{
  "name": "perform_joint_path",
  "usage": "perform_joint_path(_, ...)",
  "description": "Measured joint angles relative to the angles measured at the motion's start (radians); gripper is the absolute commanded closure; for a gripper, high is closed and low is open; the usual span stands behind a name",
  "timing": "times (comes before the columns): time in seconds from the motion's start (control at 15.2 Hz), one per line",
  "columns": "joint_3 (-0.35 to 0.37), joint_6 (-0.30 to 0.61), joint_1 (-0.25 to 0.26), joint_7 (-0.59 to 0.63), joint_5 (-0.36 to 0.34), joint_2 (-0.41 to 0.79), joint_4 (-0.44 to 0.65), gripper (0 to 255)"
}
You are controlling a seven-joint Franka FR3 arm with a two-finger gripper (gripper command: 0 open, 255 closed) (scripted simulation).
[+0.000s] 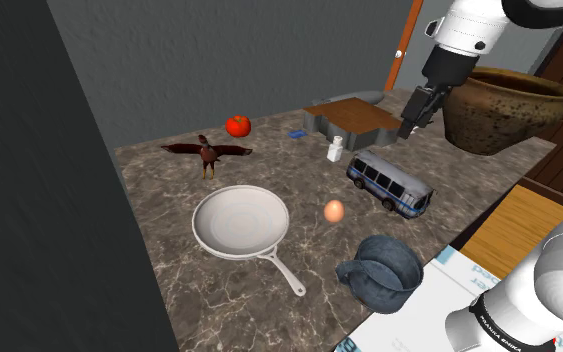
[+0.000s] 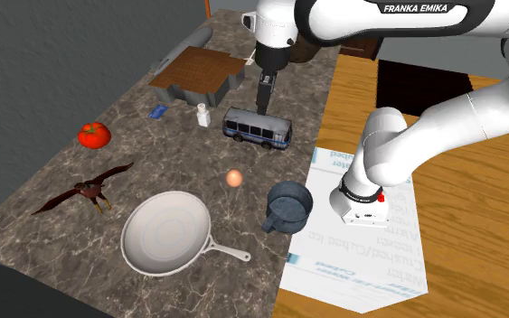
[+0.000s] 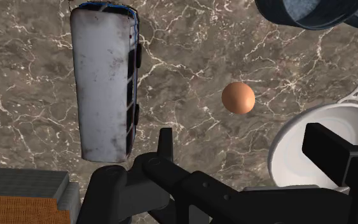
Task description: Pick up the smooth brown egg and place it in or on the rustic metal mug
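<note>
The brown egg [image 1: 334,210] [image 2: 234,177] [image 3: 238,97] lies on the marble counter between the white pan and the toy bus. The mug [image 1: 379,272] [image 2: 287,205] [image 3: 317,14] is blue-grey metal and stands upright near the counter's front edge, a short way from the egg. My gripper [image 1: 409,124] [image 2: 263,105] [image 3: 244,149] hangs high over the counter above the far side of the bus, open, holding nothing. In the wrist view the egg sits ahead of the gap between the fingers, well below them.
A grey toy bus [image 1: 389,182] [image 2: 257,128] [image 3: 105,83] stands under the gripper. A white frying pan [image 1: 241,222] [image 2: 166,232], a bird figure [image 1: 207,152], a tomato [image 1: 237,125], a small white bottle [image 1: 336,149] and a brown-topped box [image 1: 354,115] share the counter. A large brown pot [image 1: 499,105] looms beside the arm.
</note>
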Motion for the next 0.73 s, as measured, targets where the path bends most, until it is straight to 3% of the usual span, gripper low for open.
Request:
perform_joint_path(0.26,0.030,0.075,0.007,0.017,0.000,-0.001,-0.063,0)
perform_joint_path(0.73,0.162,0.349,0.031,0.113,0.003,0.080,-0.213,0)
